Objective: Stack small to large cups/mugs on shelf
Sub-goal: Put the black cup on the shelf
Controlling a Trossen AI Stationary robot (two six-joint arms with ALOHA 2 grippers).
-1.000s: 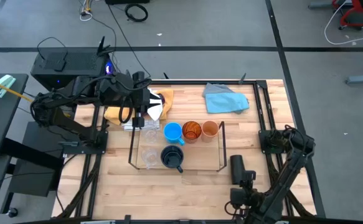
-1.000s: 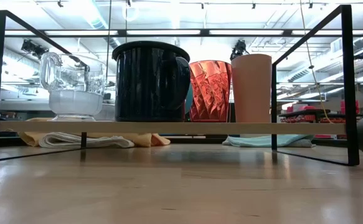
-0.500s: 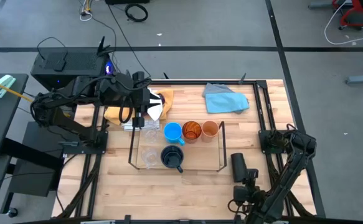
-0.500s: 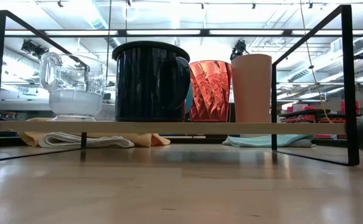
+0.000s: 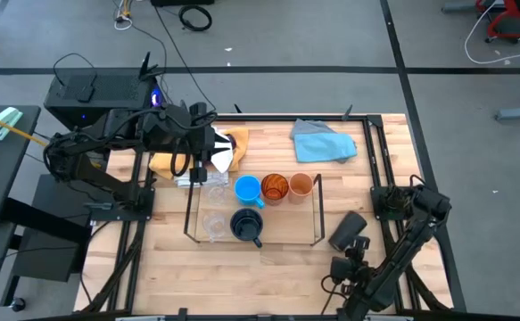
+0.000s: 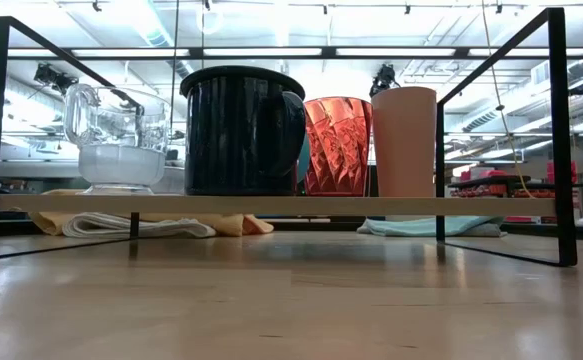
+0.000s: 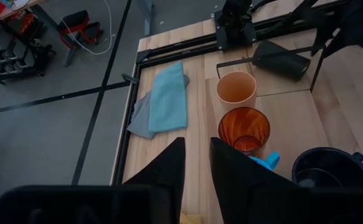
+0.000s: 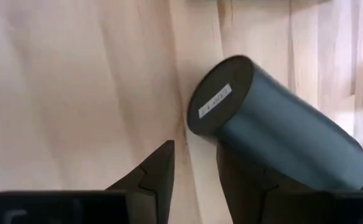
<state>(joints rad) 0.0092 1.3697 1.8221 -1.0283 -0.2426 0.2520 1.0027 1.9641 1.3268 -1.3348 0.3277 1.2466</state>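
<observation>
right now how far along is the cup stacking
Done: blue mug, amber tumbler, small orange cup, navy mug and clear cups stand on the shelf. In hand: nothing; the right gripper sits beside the dark tumbler lying on its side on the table. Left gripper waits over the cloths. To do: shelve that tumbler; none are nested.

On shelf (image 5: 191, 214): three cups (image 5: 275, 187) behind, mug (image 5: 245, 225) in front.
Right of shelf: tumbler (image 5: 347, 229) lying on table (image 5: 277, 263).
</observation>
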